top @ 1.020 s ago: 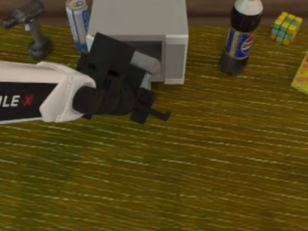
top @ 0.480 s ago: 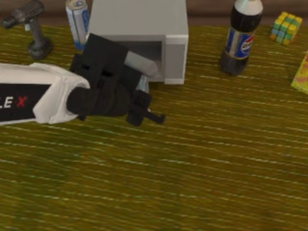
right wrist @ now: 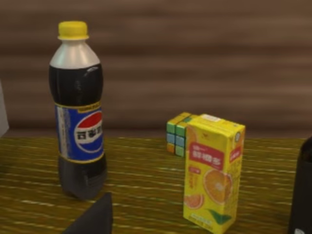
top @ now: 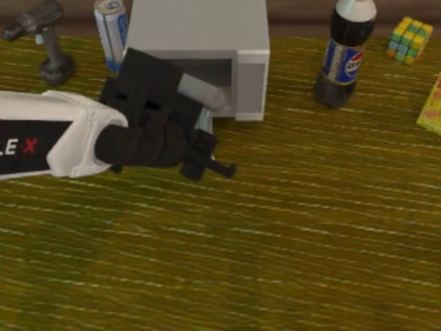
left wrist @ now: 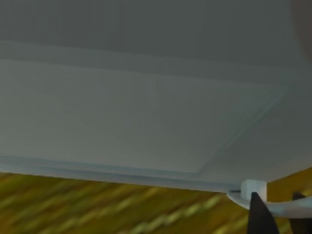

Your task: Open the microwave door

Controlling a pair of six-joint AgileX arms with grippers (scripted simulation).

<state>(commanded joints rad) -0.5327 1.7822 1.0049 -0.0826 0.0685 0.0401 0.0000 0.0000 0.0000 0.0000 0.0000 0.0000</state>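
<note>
Microwave door (top: 204, 93) half-hidden under left gripper (top: 207, 155)

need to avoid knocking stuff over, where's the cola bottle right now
In the top view the cola bottle stands upright at the table's back, right of the microwave, with the puzzle cube further right.

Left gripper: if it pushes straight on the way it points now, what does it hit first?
Most likely the microwave door: it fills the wrist view just past the left gripper. Depth is unclear.
</note>
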